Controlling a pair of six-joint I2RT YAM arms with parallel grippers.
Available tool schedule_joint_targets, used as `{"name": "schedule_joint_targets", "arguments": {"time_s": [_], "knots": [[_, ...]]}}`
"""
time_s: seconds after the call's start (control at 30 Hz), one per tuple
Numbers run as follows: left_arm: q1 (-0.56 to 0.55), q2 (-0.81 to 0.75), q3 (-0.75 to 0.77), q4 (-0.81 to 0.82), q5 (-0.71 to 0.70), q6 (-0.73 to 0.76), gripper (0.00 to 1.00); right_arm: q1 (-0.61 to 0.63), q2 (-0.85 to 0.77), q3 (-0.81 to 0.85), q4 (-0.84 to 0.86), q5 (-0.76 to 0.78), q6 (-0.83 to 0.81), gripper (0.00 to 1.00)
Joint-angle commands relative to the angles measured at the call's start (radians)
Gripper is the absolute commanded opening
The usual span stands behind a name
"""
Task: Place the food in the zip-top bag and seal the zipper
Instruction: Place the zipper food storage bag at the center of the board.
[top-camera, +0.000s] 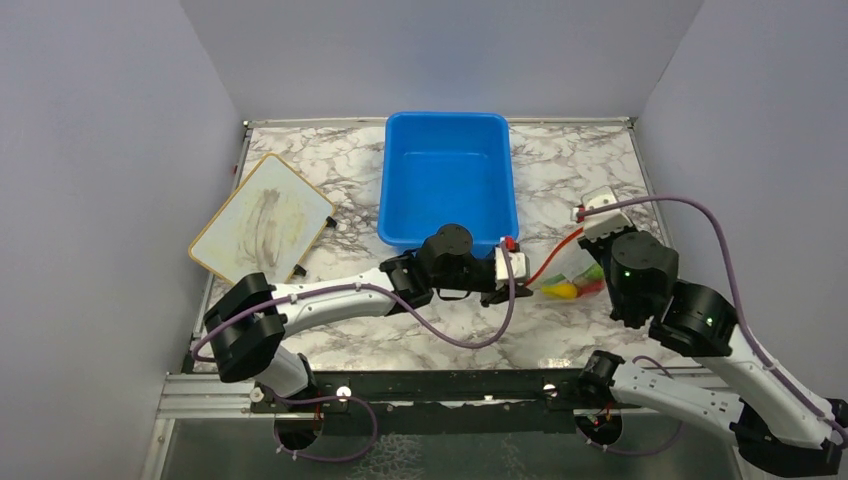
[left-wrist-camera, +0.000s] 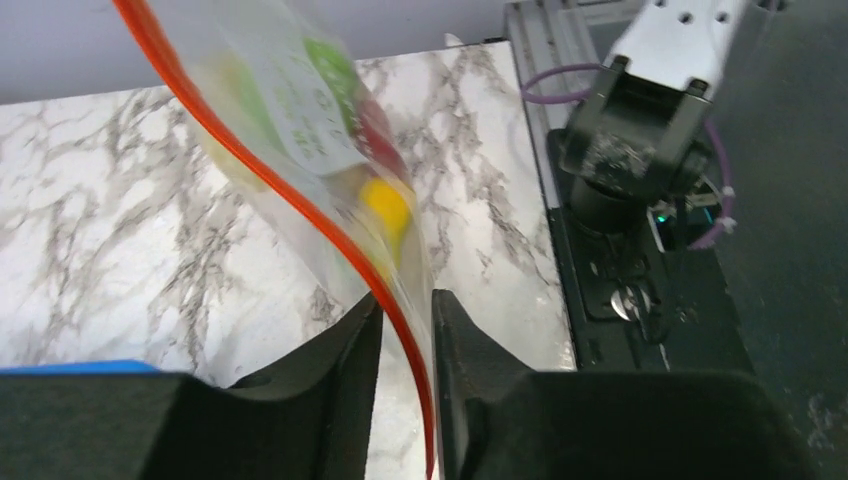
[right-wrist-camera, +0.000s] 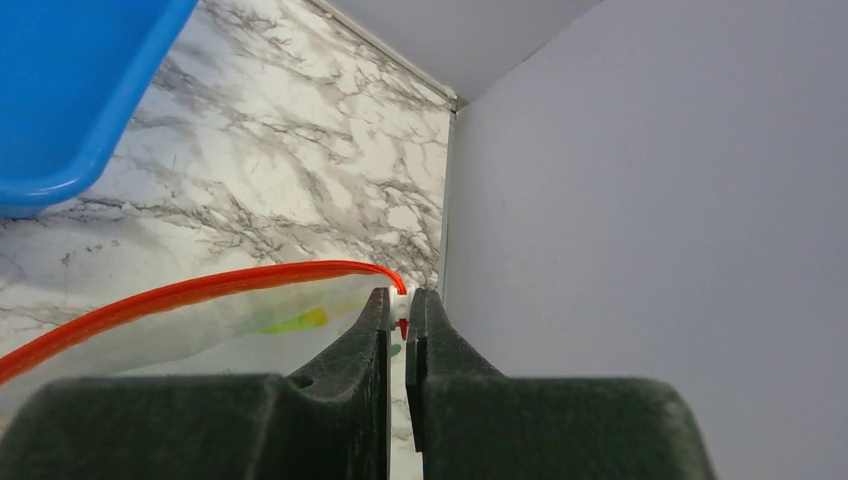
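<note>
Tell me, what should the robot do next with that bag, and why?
Probably close the left fingers on the orange zipper and slide along it: the strip sits loose in their gap, the food is already inside the bag, and the right fingers pinch its end.

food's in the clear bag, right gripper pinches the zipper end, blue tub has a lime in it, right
No: the top view shows the blue tub empty. The food is in the zip-top bag, and the right gripper does pinch the zipper end.
</note>
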Motion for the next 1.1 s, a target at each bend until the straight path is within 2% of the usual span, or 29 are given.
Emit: {"name": "schedule_joint_targets", "arguments": {"time_s": [0.0, 0.1, 0.2, 0.47, 0.53, 0.57, 0.67, 0.83, 1.0, 1.07], "knots": [[0.002, -0.015, 0.038, 0.068, -0.143, -0.03, 0.32, -0.003, 0.049, -0.036, 0.181, 0.028, -0.089, 0.01], [0.004, -0.056, 0.01, 0.042, -0.22, -0.006, 0.44, -0.003, 0.083, -0.078, 0.25, 0.013, -0.138, 0.01], [0.003, -0.111, -0.02, 0.007, -0.292, 0.023, 0.59, -0.004, 0.125, -0.105, 0.234, 0.014, -0.136, 0.01], [0.003, -0.234, -0.032, -0.146, -0.501, 0.065, 0.75, -0.062, 0.17, -0.171, 0.257, 0.015, -0.169, 0.01], [0.003, -0.265, -0.019, -0.196, -0.498, 0.09, 0.87, -0.095, 0.181, -0.175, 0.259, 0.004, -0.185, 0.01], [0.003, -0.282, -0.015, -0.216, -0.51, 0.097, 0.97, -0.113, 0.188, -0.172, 0.258, -0.002, -0.195, 0.01], [0.003, -0.335, -0.021, -0.244, -0.565, 0.113, 0.99, -0.198, 0.214, -0.161, 0.271, -0.035, -0.232, 0.01], [0.004, -0.413, -0.04, -0.271, -0.628, 0.122, 0.99, -0.422, 0.289, -0.126, 0.381, -0.194, -0.317, 0.01], [0.003, -0.469, -0.066, -0.277, -0.639, 0.107, 0.99, -0.61, 0.424, -0.067, 0.424, -0.315, -0.3, 0.01], [0.003, -0.485, -0.086, -0.266, -0.641, 0.099, 0.99, -0.711, 0.486, -0.027, 0.445, -0.408, -0.266, 0.01]]}}
